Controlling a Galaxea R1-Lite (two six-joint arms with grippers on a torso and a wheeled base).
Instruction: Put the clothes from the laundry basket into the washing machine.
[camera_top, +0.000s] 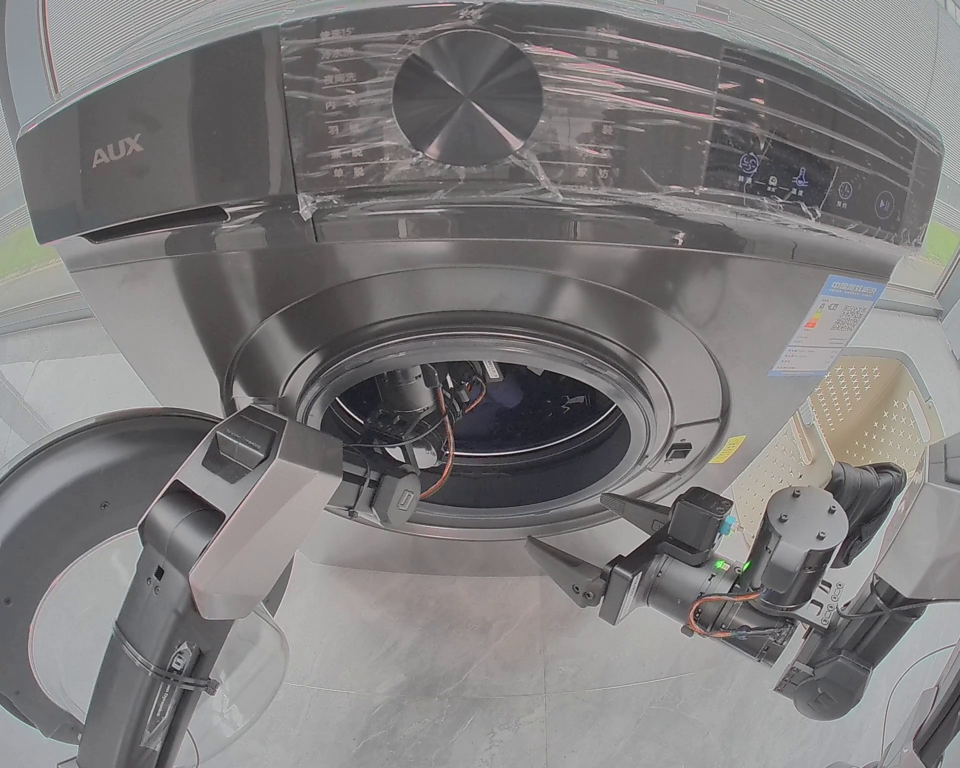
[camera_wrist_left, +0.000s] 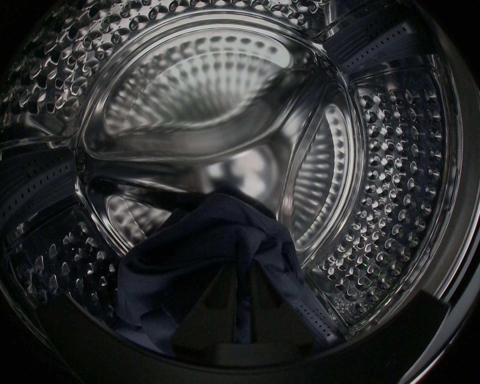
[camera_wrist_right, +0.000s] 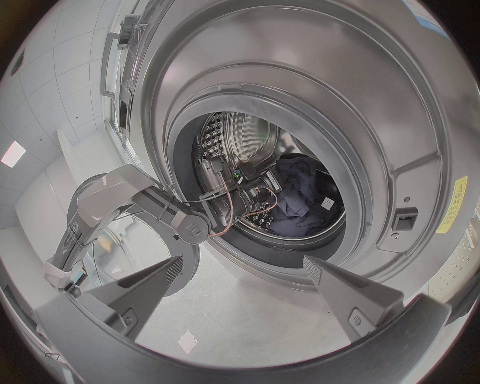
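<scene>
Nearest the robot, the right claw hangs low in front of the washing machine, below and to the right of its round opening. Its two fingers are spread wide with nothing between them, tips aimed at the machine's front panel above the pale floor. Just right of the machine stands the cream, perforated laundry basket, partly behind the right arm. The machine's door is swung fully open to the left of the opening.

The left arm crosses the opening's left rim and runs into the drum. There the left claw has its fingers drawn close together, pinching a strip of a navy garment in the narrow gap between them. The garment sits inside the machine, on the lower part of the drum just past the front lip. It is bunched into a heap, so no clear long axis shows. Its folds rise from the claw to a blunt peak that points toward the drum's back wall.
</scene>
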